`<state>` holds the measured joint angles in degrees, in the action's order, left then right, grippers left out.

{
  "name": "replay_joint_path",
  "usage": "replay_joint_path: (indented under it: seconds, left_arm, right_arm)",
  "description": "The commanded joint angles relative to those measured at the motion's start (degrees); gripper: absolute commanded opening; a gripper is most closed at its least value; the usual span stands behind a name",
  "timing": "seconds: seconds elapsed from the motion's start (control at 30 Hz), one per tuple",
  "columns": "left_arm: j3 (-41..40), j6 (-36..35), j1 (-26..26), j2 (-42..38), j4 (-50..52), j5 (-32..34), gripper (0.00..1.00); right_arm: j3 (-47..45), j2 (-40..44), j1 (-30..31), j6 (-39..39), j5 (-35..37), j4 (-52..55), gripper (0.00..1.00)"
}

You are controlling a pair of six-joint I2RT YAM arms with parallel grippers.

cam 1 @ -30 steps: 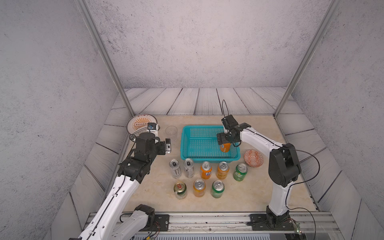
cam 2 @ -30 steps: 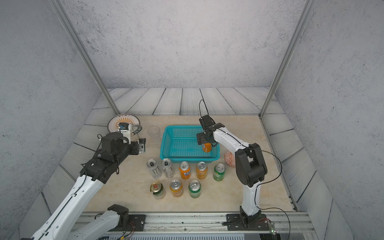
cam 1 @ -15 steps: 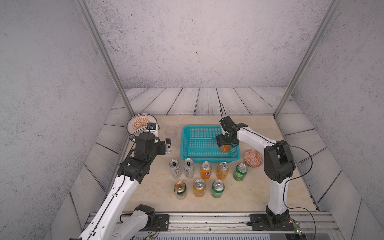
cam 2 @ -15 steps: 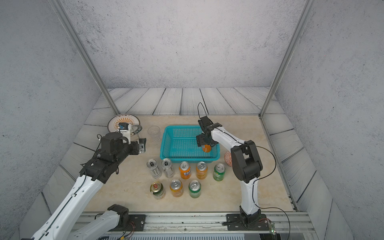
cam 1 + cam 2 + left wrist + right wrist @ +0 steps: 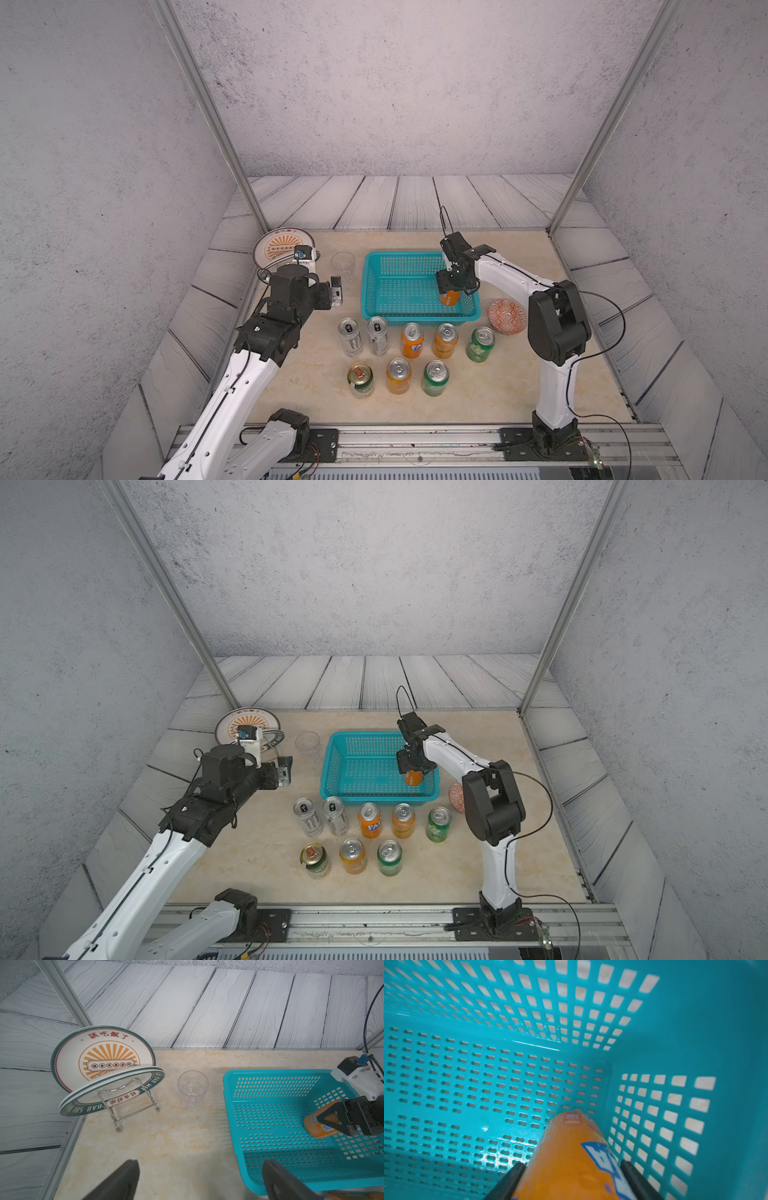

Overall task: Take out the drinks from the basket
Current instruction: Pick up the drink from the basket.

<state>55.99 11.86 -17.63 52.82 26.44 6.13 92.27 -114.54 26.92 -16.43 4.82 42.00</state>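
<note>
The turquoise basket (image 5: 374, 257) (image 5: 336, 746) stands mid-table. One orange can (image 5: 451, 298) (image 5: 313, 1126) is inside it, near the front right corner and leaning a little. My right gripper (image 5: 451, 289) (image 5: 571, 1164) reaches down into the basket, and both black fingers press the can's sides (image 5: 571, 1147). Several other drinks stand on the table in front of the basket: two silver cans (image 5: 349, 336), orange cans (image 5: 412, 340), green cans (image 5: 481, 343) and a gold-topped one (image 5: 360, 379). Left of the basket, my left gripper (image 5: 336, 286) (image 5: 200, 1164) hovers open and empty.
A clear plastic cup (image 5: 343, 264) stands just left of the basket. Patterned plates lean in a wire rack (image 5: 284, 247) at the back left. A small orange patterned dish (image 5: 506, 316) lies right of the basket, close to the right arm.
The right gripper's jaws have narrowed onto the orange can in the basket, and the right arm has shifted slightly. The left arm has not moved.
</note>
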Motion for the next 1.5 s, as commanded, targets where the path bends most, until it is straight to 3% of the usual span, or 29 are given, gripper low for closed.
replay_joint_path:
  seconds: [0.0, 0.87, 1.47]
  left_arm:
    - [-0.37, 0.27, 0.55, 0.1, -0.9, -0.28, 0.99]
    - [-0.31, 0.28, 0.58, 0.75, -0.79, -0.6, 0.99]
    - [-0.24, 0.21, 0.62, 1.41, -0.75, -0.5, 0.99]
  right_arm:
    - [2.34, 2.36, -0.1, 0.84, -0.6, 2.49, 0.64]
    - [0.93, 28.26, 1.99, -0.68, -2.8, 13.64, 0.62]
    - [-6.18, 47.76, 10.05, -7.29, 3.16, 25.24, 0.6]
